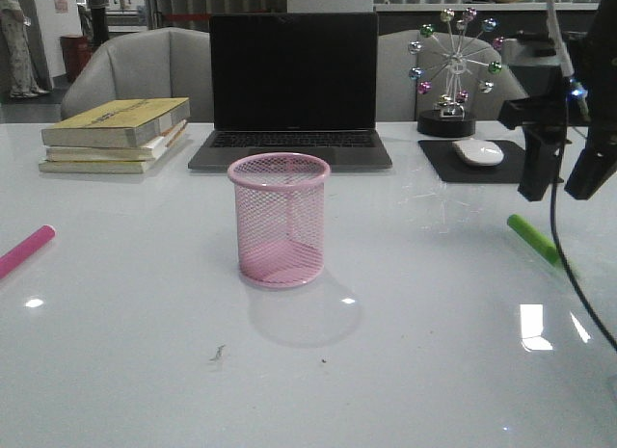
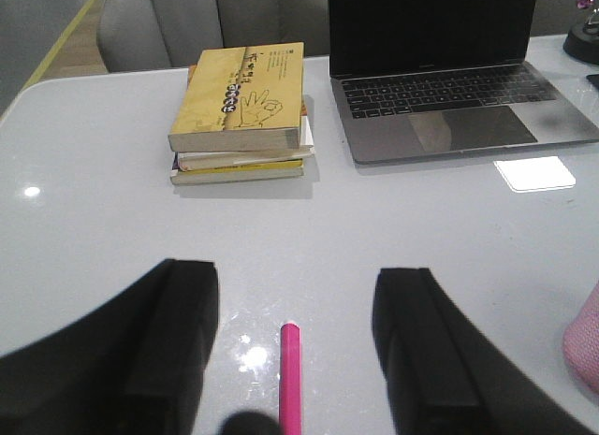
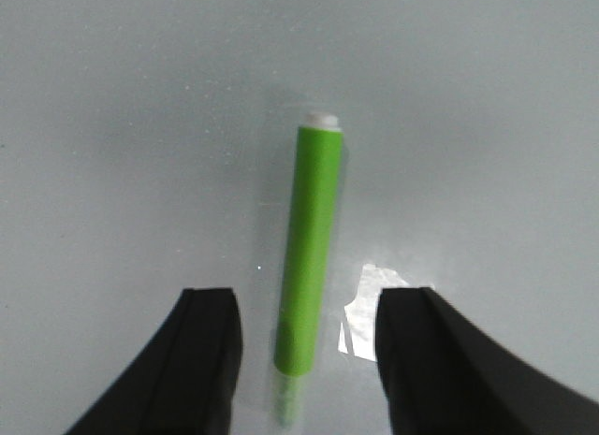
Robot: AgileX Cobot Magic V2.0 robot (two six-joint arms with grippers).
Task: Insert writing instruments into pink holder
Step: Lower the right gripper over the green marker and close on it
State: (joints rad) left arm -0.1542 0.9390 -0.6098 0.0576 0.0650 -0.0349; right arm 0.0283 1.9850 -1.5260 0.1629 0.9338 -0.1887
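Front view
- Pink holder [image 1: 279, 220]: seen upright on the white bench [image 1: 145, 352], w/ nothing seen inside through the mesh; taken as landmark.
- Magenta marker [image 1: 26, 250]: lying flat on bench, well left of holder, at the frame edge.
- Green marker [image 1: 533, 239]: lying flat on bench, well right of holder, angled.
- Right gripper [image 1: 564, 183]: held above the green marker, not touching it; fingers seen spread apart, nothing held.
- Left gripper: not seen in this view.
- Behind holder: laptop [image 1: 293, 87], lid up, screen dark. Book stack [image 1: 116, 133] behind-left. Mouse [image 1: 478, 152] on a dark pad [image 1: 472, 161] behind-right, w/ a small ferris-wheel ornament [image 1: 453, 72] further back.

Left wrist view
- Left gripper [image 2: 295, 360]: fingers [image 2: 173, 341] part open, nothing gripped.
- Magenta marker [image 2: 290, 374]: flat on bench, between the fingers, apart from both.
- Holder [image 2: 585, 346]: only a pink edge seen at frame side.
- Also seen: books [image 2: 241, 112], laptop [image 2: 449, 89].

Right wrist view
- Right gripper [image 3: 304, 351]: fingers [image 3: 201, 351] part open, nothing gripped.
- Green marker [image 3: 311, 248]: flat on bench, between the fingers, clear of both; whitish end pointed away from the camera. Holder not seen here.
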